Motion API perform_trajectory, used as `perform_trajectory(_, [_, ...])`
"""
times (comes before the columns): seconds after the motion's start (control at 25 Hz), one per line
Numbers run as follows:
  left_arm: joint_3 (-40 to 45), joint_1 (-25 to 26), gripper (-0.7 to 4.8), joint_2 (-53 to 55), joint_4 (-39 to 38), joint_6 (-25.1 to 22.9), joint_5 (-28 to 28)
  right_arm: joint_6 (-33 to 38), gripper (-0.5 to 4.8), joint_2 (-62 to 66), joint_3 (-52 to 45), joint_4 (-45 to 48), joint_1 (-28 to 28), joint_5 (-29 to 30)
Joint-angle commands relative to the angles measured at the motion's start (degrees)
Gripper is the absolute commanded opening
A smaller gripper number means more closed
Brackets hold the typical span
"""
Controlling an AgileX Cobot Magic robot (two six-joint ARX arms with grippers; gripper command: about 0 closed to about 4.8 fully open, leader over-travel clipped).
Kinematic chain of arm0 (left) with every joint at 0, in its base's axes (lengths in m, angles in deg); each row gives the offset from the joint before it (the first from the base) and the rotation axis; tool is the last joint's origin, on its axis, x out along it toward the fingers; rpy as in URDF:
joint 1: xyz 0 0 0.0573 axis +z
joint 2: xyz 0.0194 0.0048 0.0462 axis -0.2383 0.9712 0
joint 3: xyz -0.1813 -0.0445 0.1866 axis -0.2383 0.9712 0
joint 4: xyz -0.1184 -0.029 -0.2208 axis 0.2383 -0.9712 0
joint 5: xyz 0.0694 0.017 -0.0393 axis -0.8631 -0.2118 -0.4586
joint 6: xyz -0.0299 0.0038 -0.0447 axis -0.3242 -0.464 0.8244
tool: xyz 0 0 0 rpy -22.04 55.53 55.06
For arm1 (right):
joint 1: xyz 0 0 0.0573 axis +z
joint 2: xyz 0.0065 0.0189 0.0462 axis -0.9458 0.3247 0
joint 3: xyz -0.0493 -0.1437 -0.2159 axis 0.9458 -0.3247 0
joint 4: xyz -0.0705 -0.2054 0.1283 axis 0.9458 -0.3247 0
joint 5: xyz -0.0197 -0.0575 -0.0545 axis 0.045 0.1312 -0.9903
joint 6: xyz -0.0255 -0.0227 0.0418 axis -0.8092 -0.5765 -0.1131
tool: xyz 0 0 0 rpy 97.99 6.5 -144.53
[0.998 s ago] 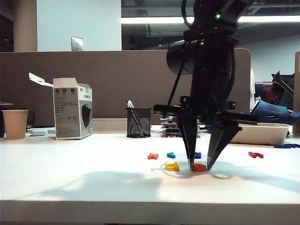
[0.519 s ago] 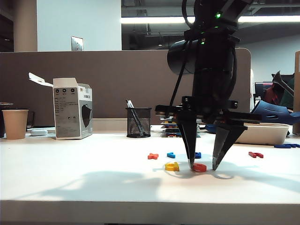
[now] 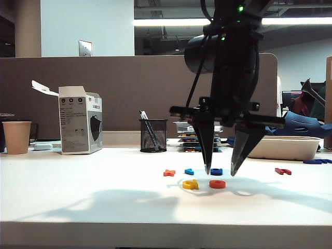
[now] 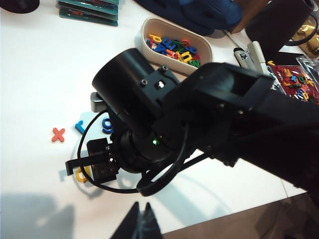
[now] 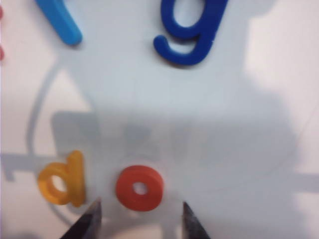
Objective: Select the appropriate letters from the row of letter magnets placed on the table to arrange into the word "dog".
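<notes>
On the white table [image 3: 93,202] the yellow "d" [image 3: 190,184] and the orange-red ring "o" [image 3: 217,184] lie flat side by side. The dark blue "g" [image 3: 216,171] lies just behind them in the row. My right gripper [image 3: 220,172] hangs open just above the ring, touching nothing. In the right wrist view the "d" [image 5: 62,185] and the ring [image 5: 140,188] sit just off the right gripper [image 5: 139,219], with the "g" [image 5: 192,30] farther off. My left gripper [image 4: 142,208] is shut and empty. It shows only in its own wrist view, over the table's edge.
An orange X [image 3: 169,173] and a light-blue letter [image 3: 189,171] lie left of the "g", a dark red letter [image 3: 282,171] far right. Behind stand a mesh pen cup [image 3: 153,136], a box [image 3: 80,120], a paper cup [image 3: 16,137] and a white tray [image 3: 288,148] of spare letters.
The right gripper opened wider around the orange-red ring, then rose off the table. The ring stays beside the yellow "d".
</notes>
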Motion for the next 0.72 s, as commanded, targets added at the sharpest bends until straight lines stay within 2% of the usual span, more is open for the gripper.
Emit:
perform_trajectory(0.04, [-0.3,0.0,-0.02,-0.1,0.5,-0.2,-0.3,-0.2,2.03,-0.5,0.3,-0.3,0.0,-0.5])
perform_trajectory(0.32, [-0.3,0.0,-0.03,-0.1,0.5,-0.2,-0.3,-0.9,2.03,-1.0,1.8,0.1,-0.5,-4.5])
perform_trajectory(0.48, [-0.3,0.0,-0.03,-0.1,0.6,-0.2,-0.3,-1.5,2.02,-1.0,2.9,5.0,-2.3,-4.3])
perform_trajectory(0.72, [-0.3,0.0,-0.02,-0.1,0.5,-0.2,-0.3,-1.5,2.02,0.0,2.9,7.6,-4.3,-3.7])
